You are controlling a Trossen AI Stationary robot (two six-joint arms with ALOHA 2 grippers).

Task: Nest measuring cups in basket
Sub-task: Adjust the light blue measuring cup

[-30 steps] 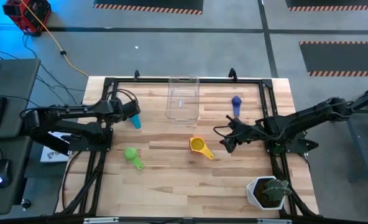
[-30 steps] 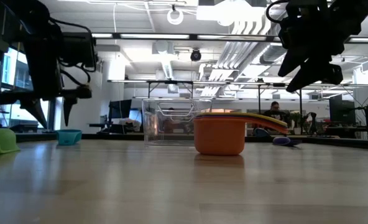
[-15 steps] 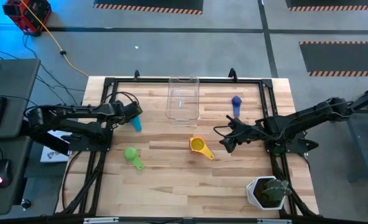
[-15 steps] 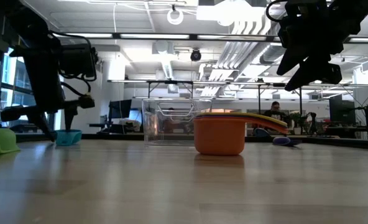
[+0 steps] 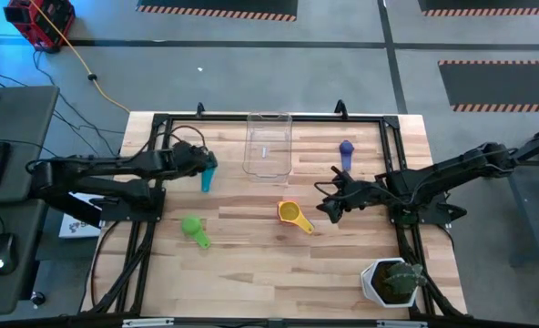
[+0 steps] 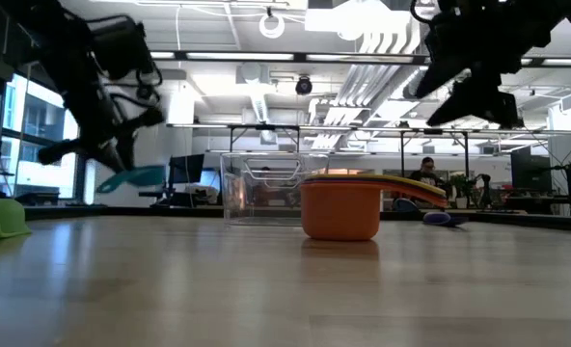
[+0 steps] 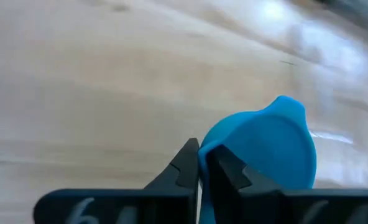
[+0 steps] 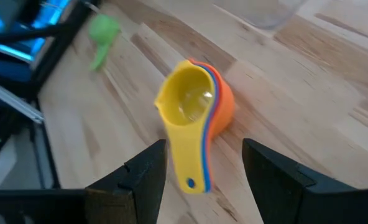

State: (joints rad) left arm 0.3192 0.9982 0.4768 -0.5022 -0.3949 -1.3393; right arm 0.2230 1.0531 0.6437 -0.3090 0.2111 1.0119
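Observation:
My left gripper [image 5: 202,164] is shut on the light blue measuring cup [image 5: 206,175], which hangs above the table's left part [image 6: 136,176]. The clear basket [image 5: 268,144] stands at the far middle. An orange cup with a yellow cup nested on top [image 5: 292,215] rests on its base at the table's middle. My right gripper [image 5: 329,208] hovers open just right of that stack, its fingers well above the table. A green cup [image 5: 194,228] lies near left. A purple-blue cup [image 5: 346,150] lies far right. My left gripper pinches a thin edge of the light blue cup [image 7: 210,163] between its two fingers [image 7: 187,163]. Whether that edge is rim or handle I cannot tell. The cup is lifted clear of the table and hangs tilted below the fingers [image 6: 141,175].
A white pot with a green plant [image 5: 392,281] stands at the near right corner. A dark frame [image 5: 160,123] runs along the table's edges. Bare wood lies between the green cup and the orange stack.
My left gripper has gone down to the light blue cup, shut on it and lifted it clear of the table, carrying it a little toward the basket. The cup now hangs tilted.

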